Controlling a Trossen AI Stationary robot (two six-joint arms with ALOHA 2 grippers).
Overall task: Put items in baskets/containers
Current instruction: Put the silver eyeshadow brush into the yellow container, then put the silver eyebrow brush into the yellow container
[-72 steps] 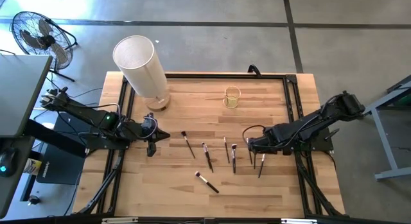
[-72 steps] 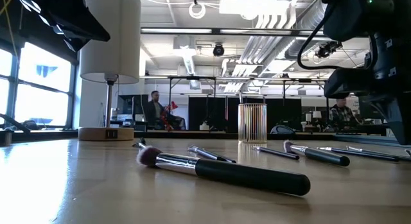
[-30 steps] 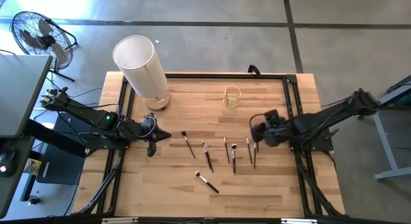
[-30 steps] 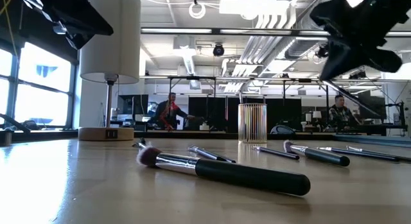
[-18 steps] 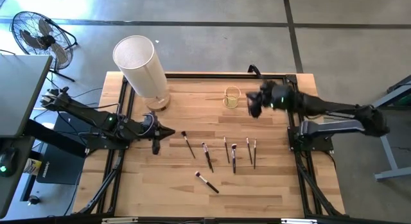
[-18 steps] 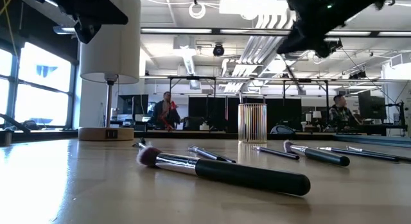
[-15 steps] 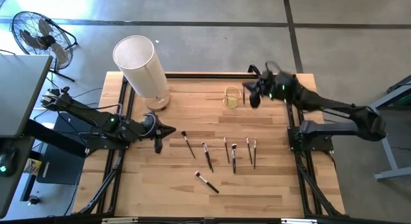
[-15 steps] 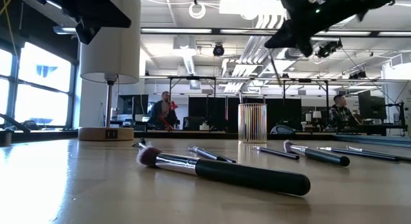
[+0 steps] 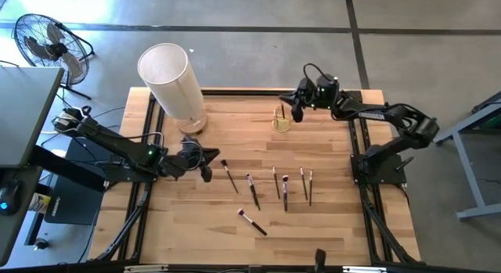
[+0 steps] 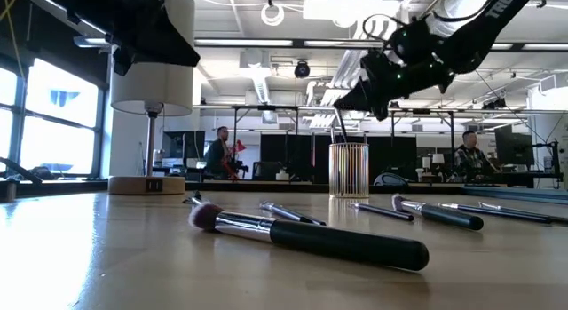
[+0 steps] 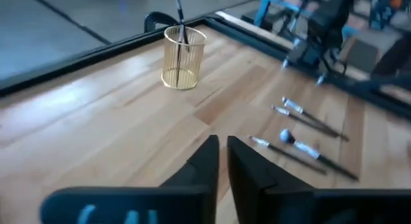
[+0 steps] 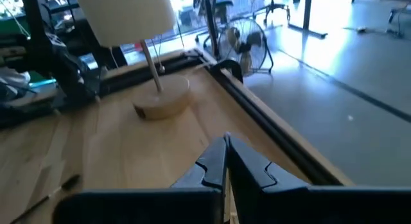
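Note:
A small yellowish wire cup [image 9: 282,118] stands near the table's far edge; it also shows in the low view [image 10: 348,170] and the left wrist view [image 11: 183,58]. My right gripper [image 9: 297,110] hovers just right of and above it, shut on a thin dark brush [image 10: 339,131]. Several more brushes lie flat on the table's middle [image 9: 286,191], one nearer the front [image 9: 252,222]. My left gripper [image 9: 205,171] is shut and empty, just left of the leftmost brush [image 9: 228,176]. My right gripper pinches the brush by its upper end [image 10: 335,115] between its two fingers [image 10: 353,95]. The fingers slant down from the table's right side. The brush stands nearly upright below them, its lower end inside the cup [image 11: 181,31].
A tall white cylinder on a wooden base [image 9: 167,76] stands at the far left corner. Black frame rails [image 9: 258,91] run along the table's edges. Bare wood lies left of the cup and along the near edge. People show in the room beyond [image 10: 217,152].
My right gripper has risen from the row of brushes and gone toward the far edge to the cup, carrying one brush; the brush's lower end now stands in the cup. My left gripper has gone toward the table's right, nearer the leftmost brush.

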